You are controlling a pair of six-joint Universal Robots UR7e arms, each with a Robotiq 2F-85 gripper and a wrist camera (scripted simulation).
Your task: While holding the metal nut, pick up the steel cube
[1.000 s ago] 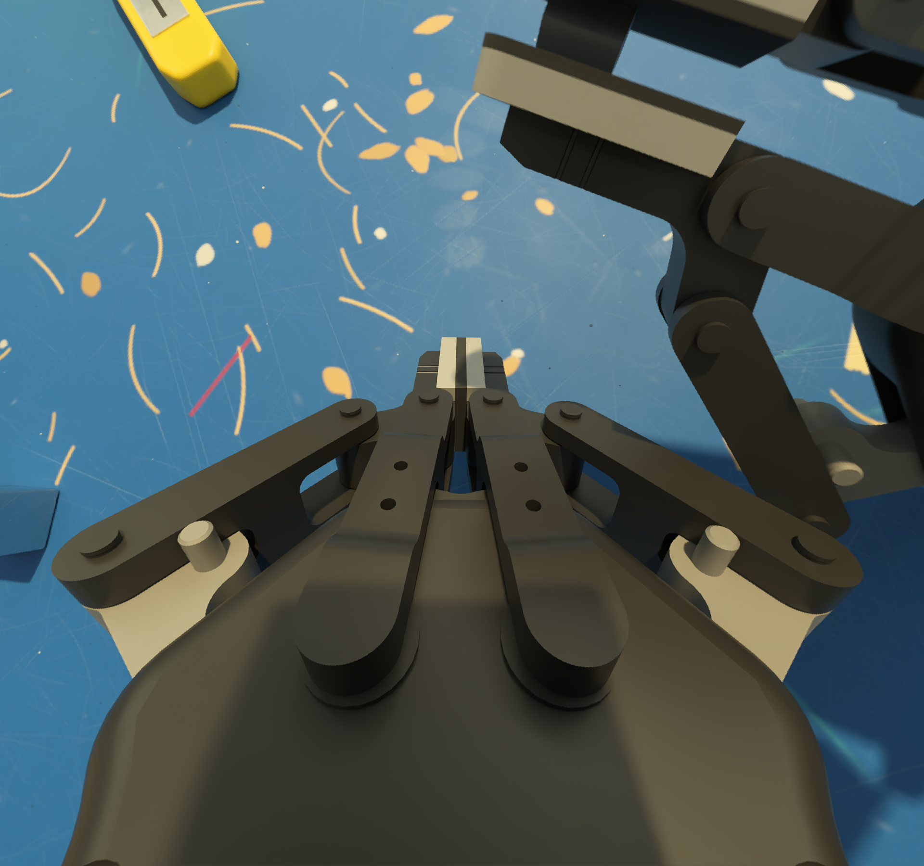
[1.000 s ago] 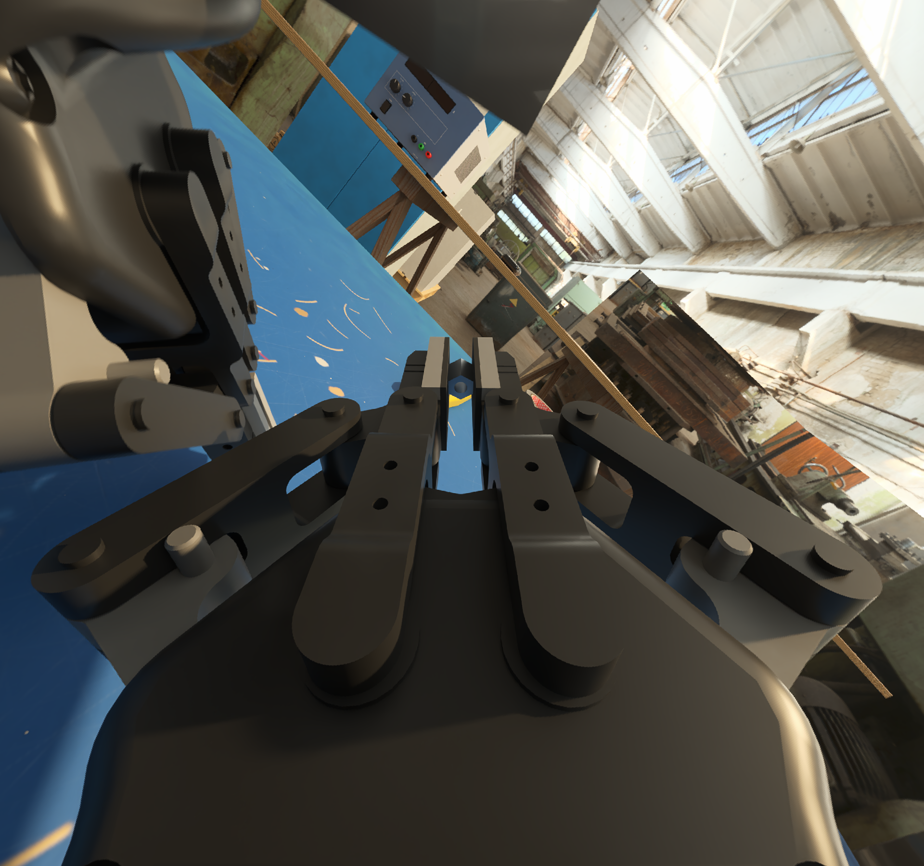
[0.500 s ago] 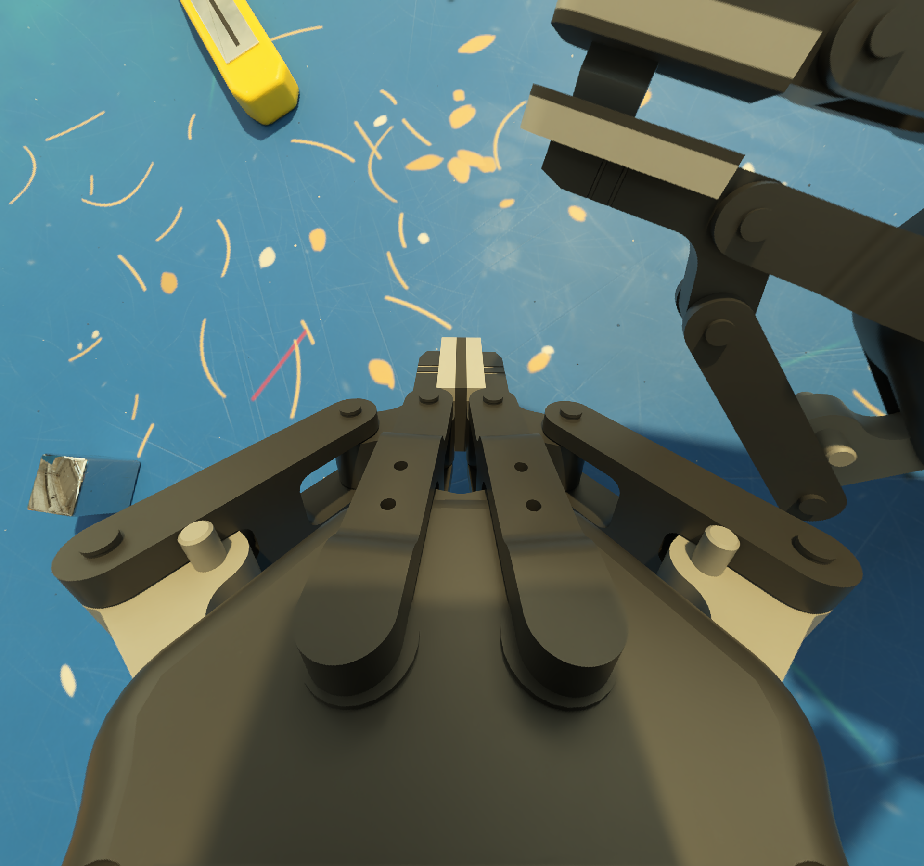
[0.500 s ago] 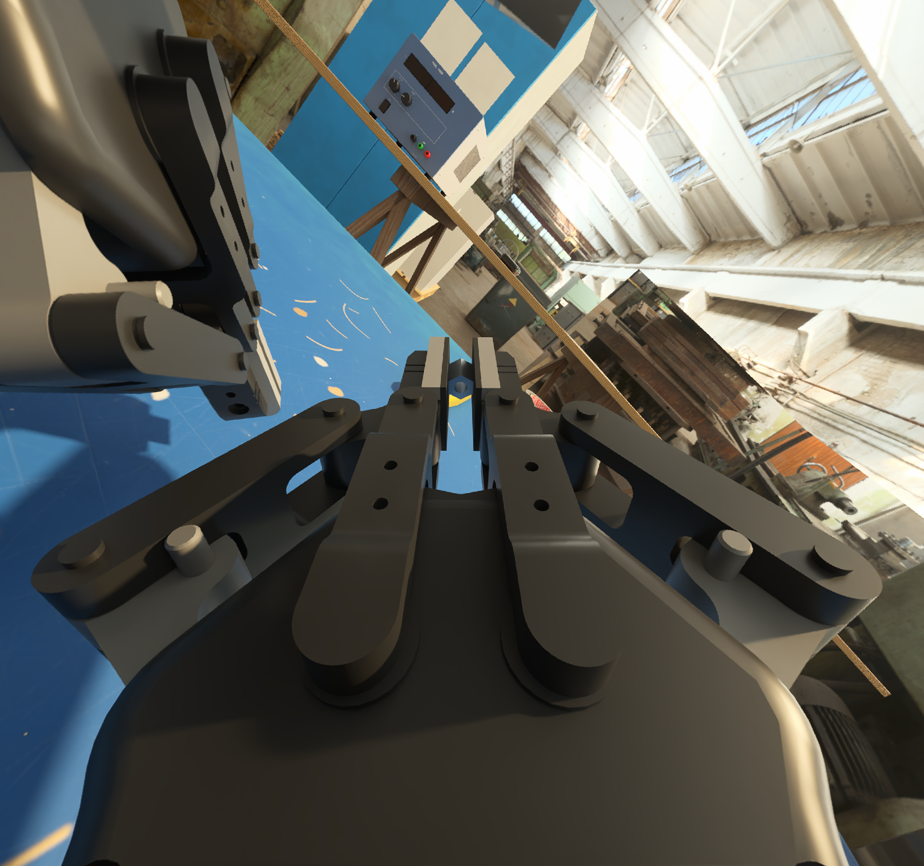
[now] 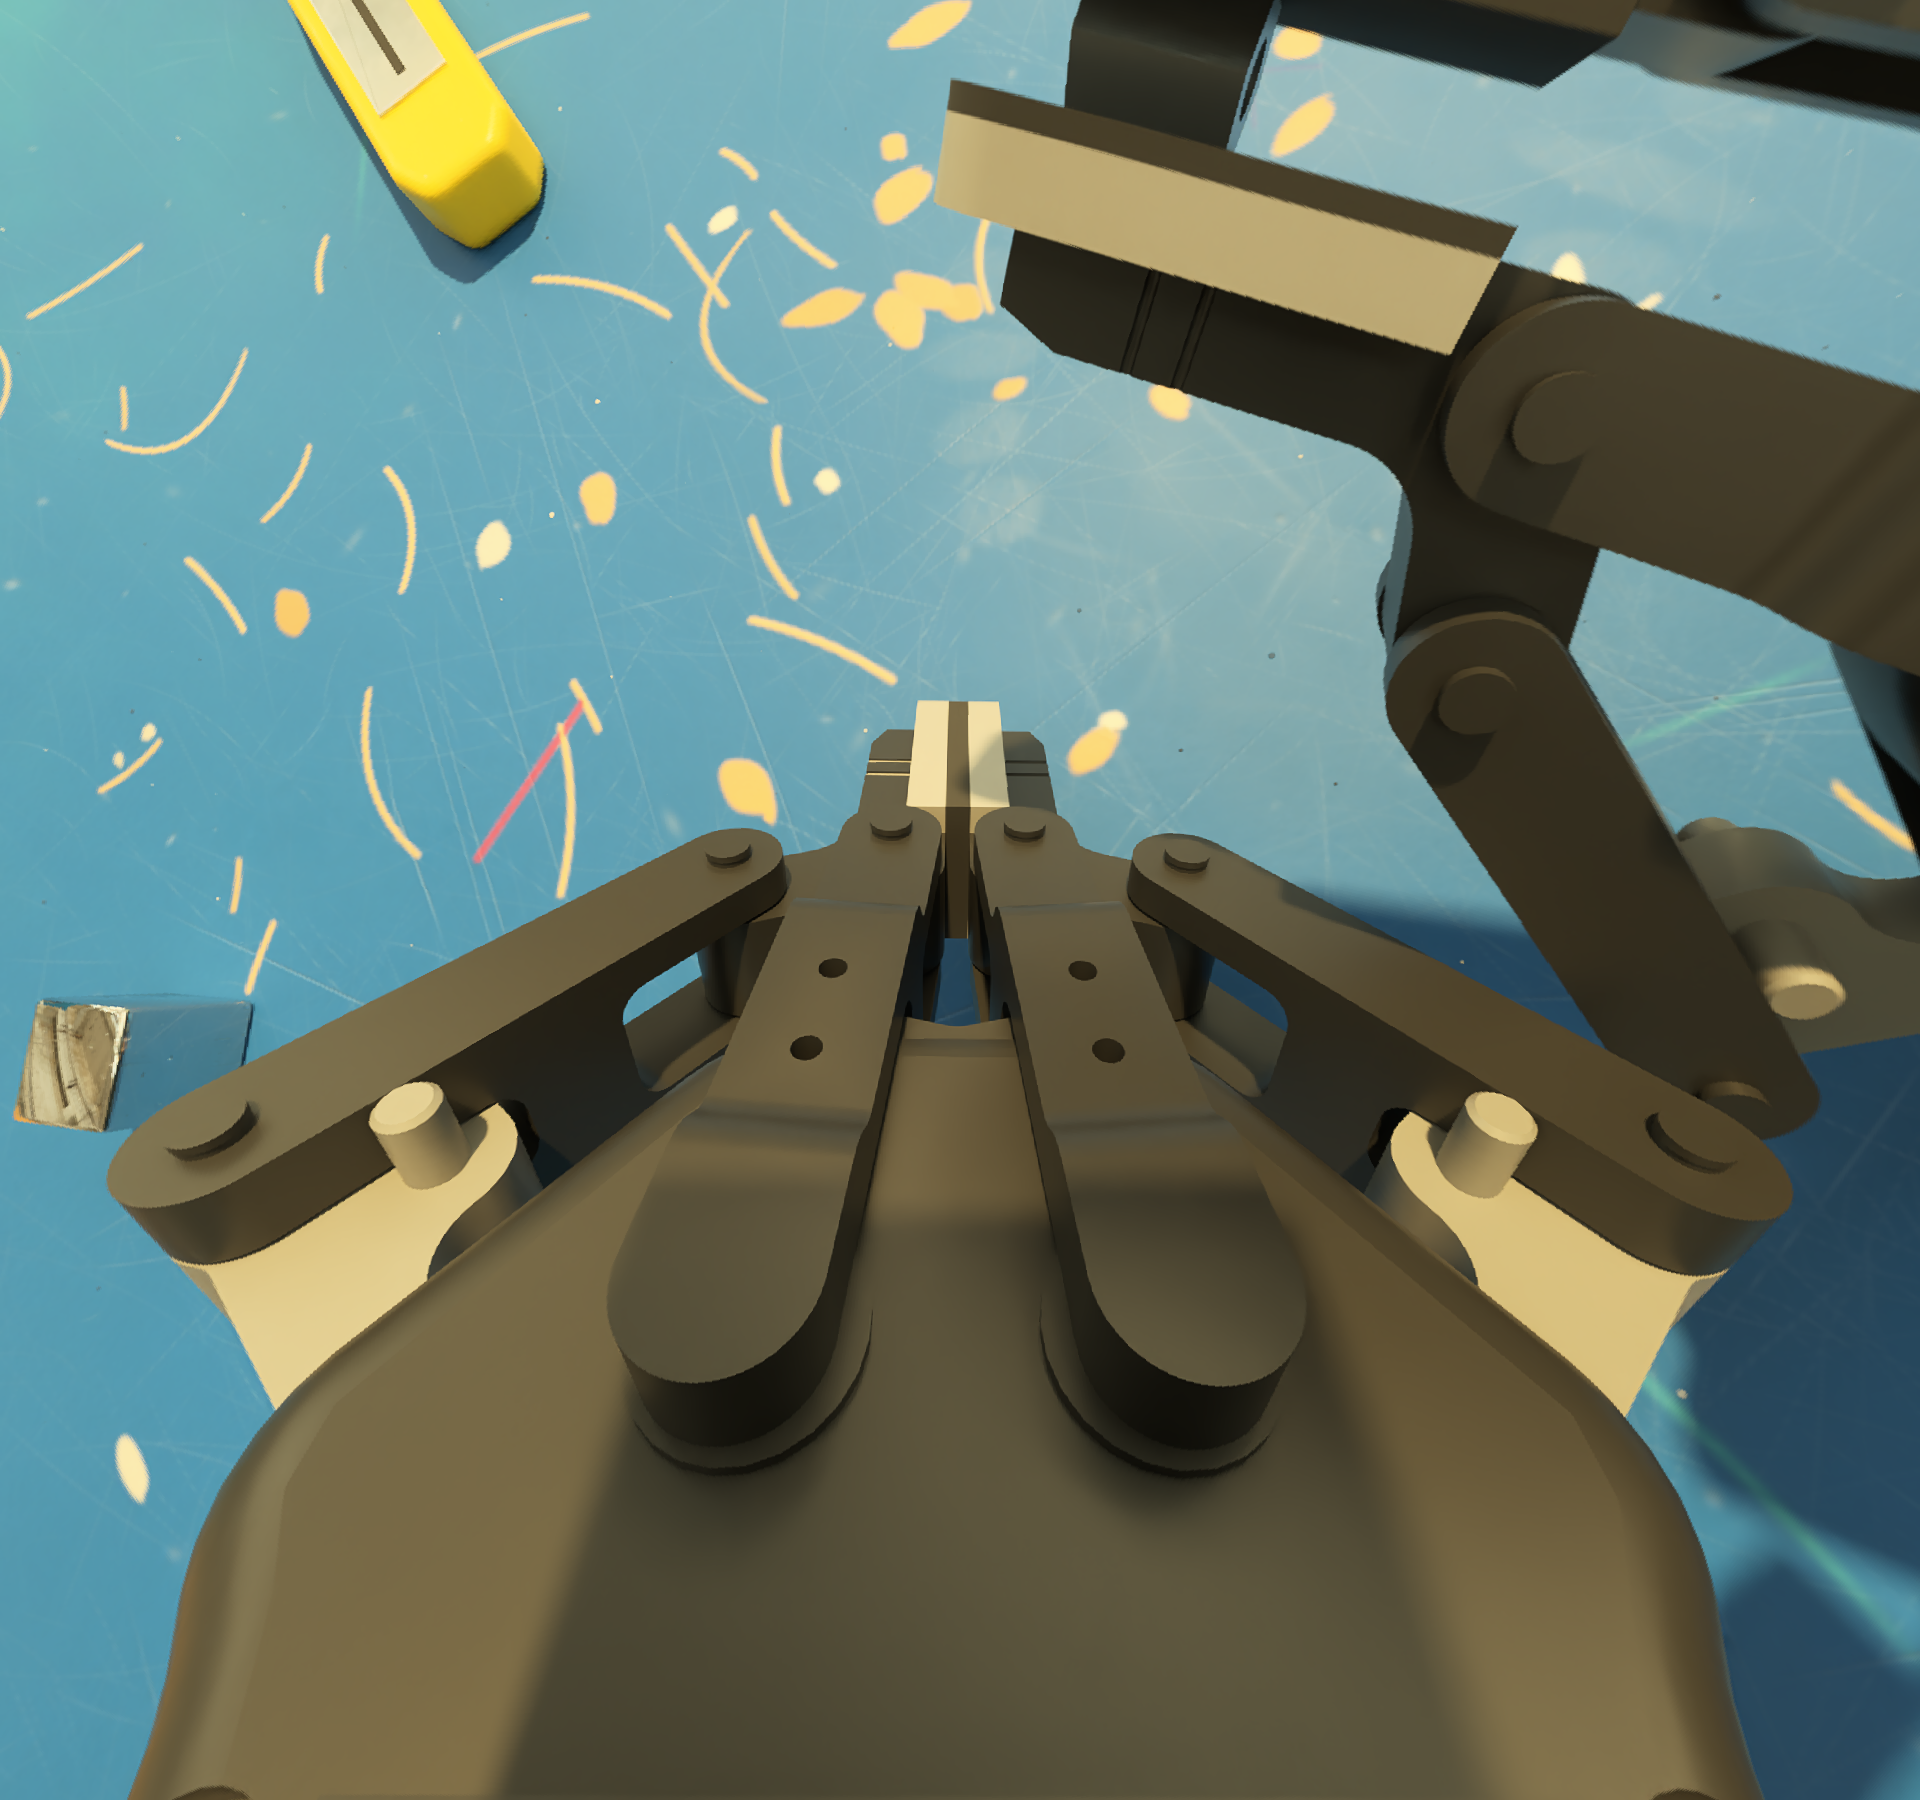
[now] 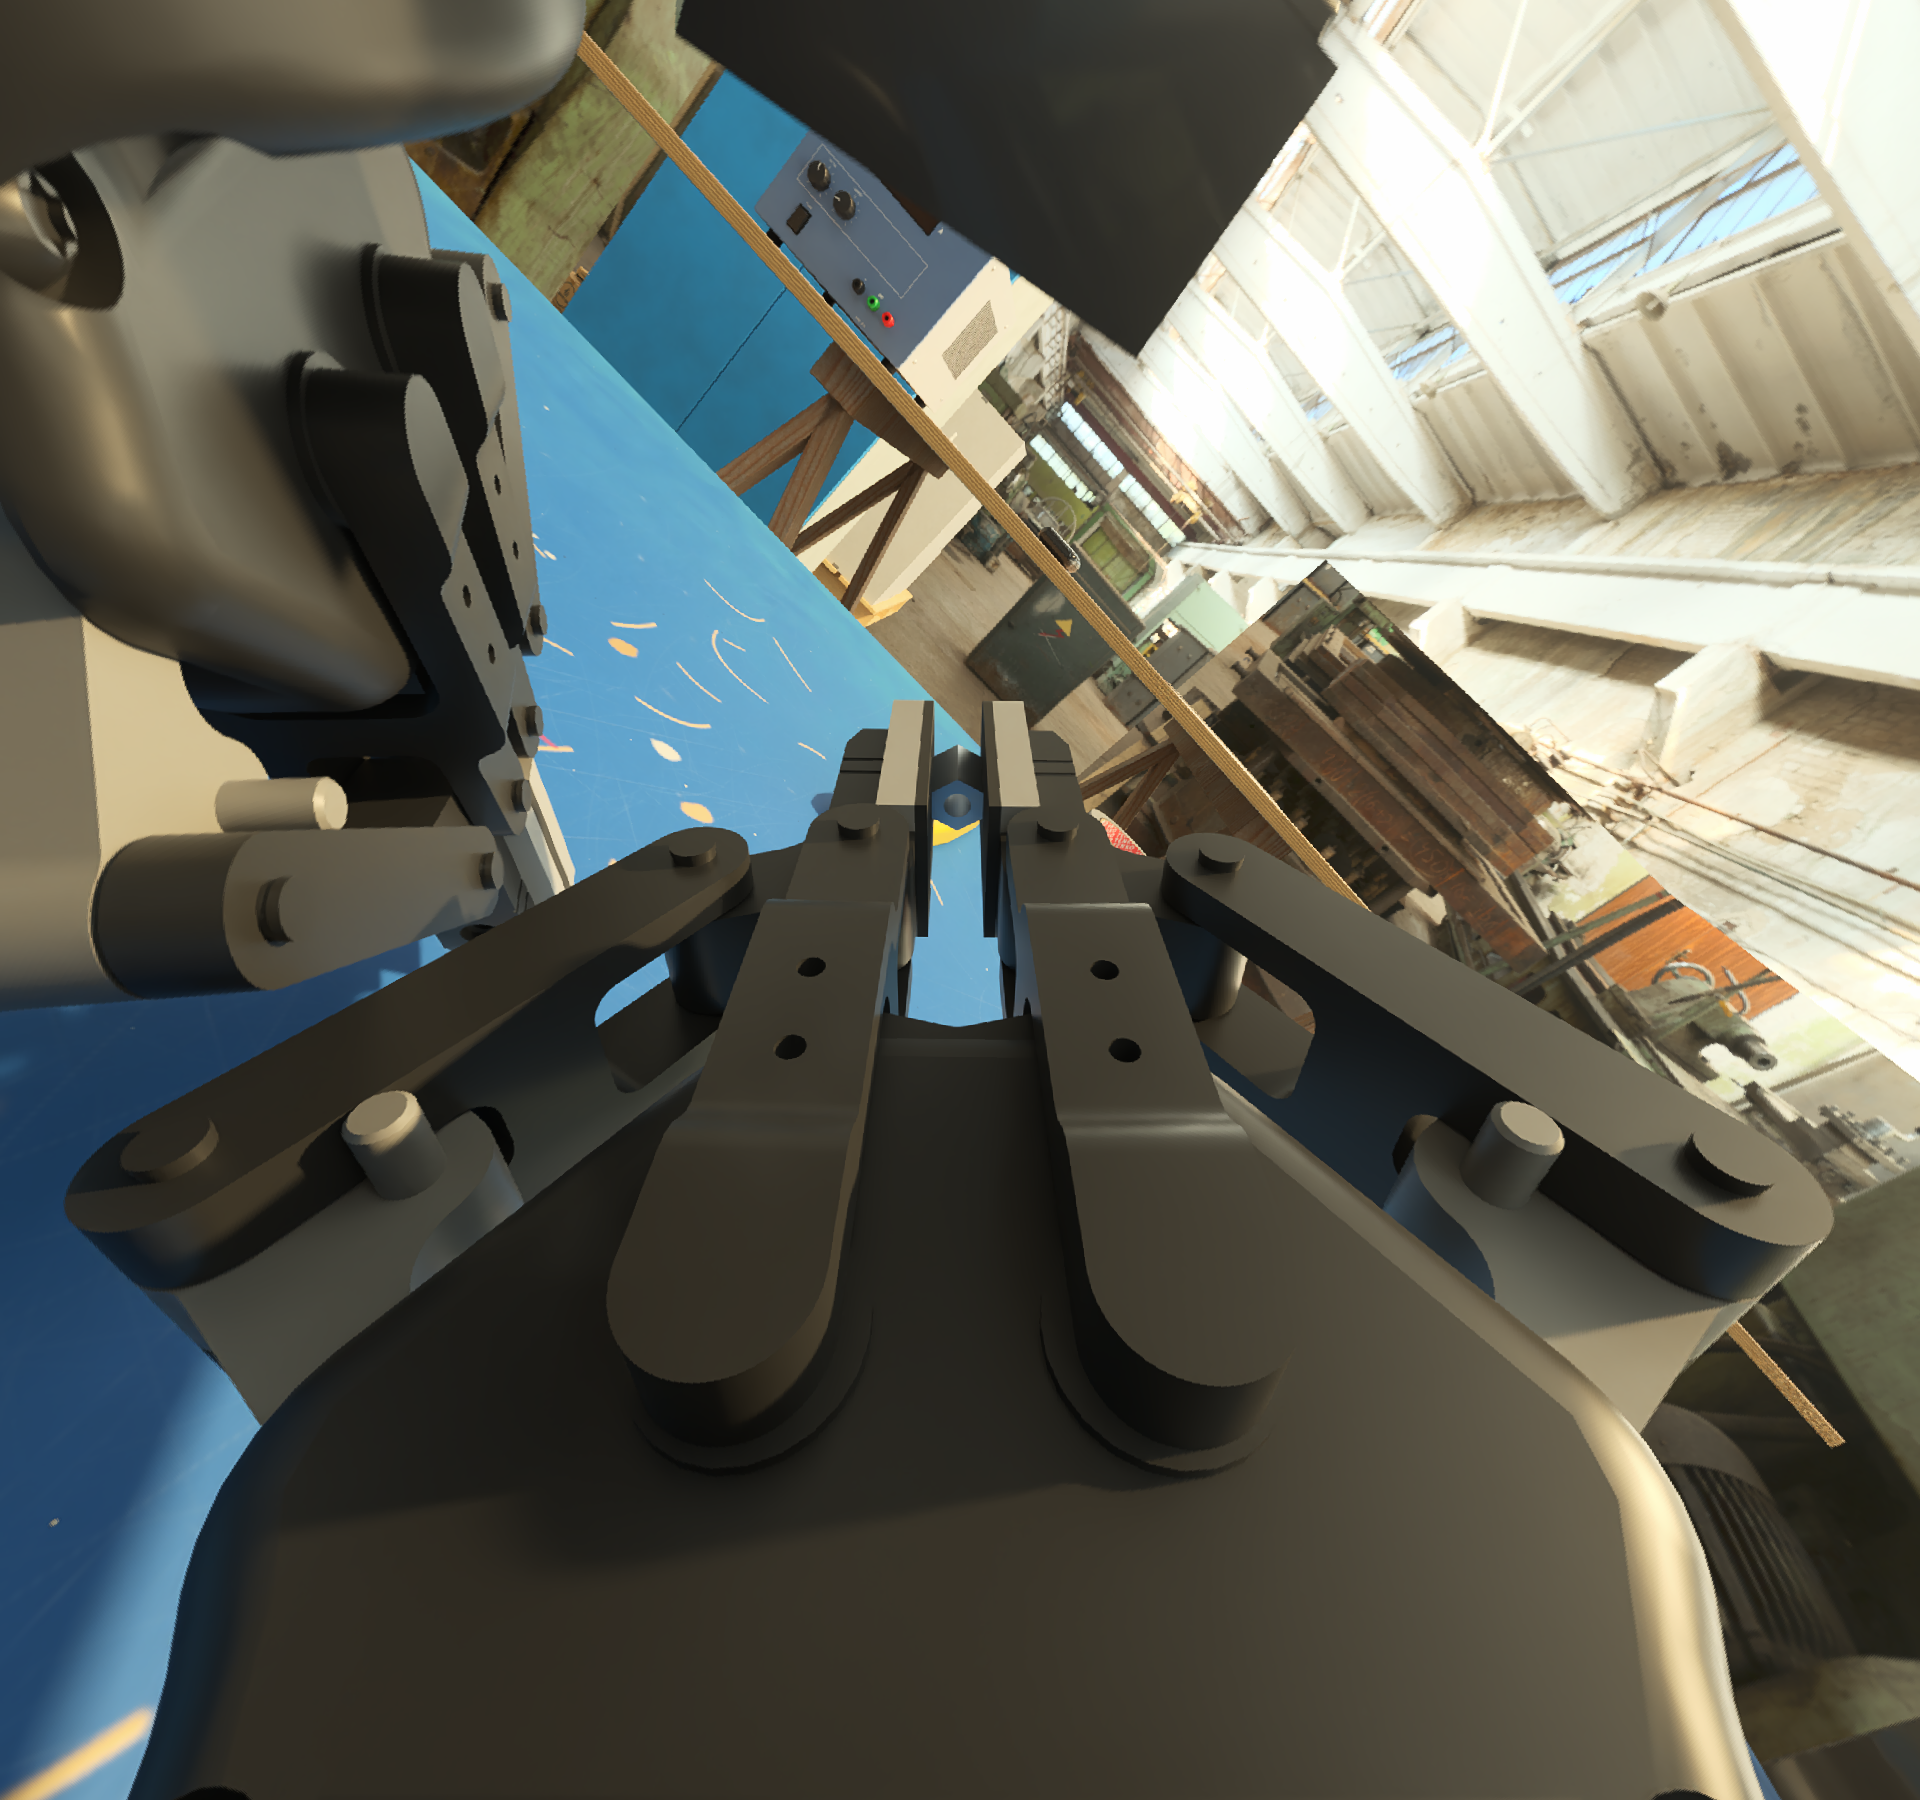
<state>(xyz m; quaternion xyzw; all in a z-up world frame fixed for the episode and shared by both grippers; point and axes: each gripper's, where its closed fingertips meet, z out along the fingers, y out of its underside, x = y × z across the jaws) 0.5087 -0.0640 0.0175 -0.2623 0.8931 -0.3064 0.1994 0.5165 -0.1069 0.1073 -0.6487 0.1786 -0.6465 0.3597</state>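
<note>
The steel cube [image 5: 104,1075] sits on the blue table at the left edge of the left wrist view, below and left of my left gripper [image 5: 956,753]. The left gripper is shut and empty, hanging above the table. My right gripper [image 6: 956,763] is shut on the metal nut [image 6: 956,802], a small hexagonal nut between its pads. The right gripper also shows in the left wrist view [image 5: 1195,77], up and to the right, with the dark nut [image 5: 1174,46] between its pads. The left gripper's body fills the left side of the right wrist view [image 6: 416,555].
A yellow utility knife [image 5: 395,67] lies at the far left of the table. Wood shavings [image 5: 914,306] and a thin red sliver [image 5: 525,784] are scattered on the blue mat. A grey box with knobs [image 6: 852,233] stands beyond the table's far edge.
The steel cube has come into sight at the left of the left wrist view. The two grippers drew apart half a second ago and are close again. Neither gripper has opened.
</note>
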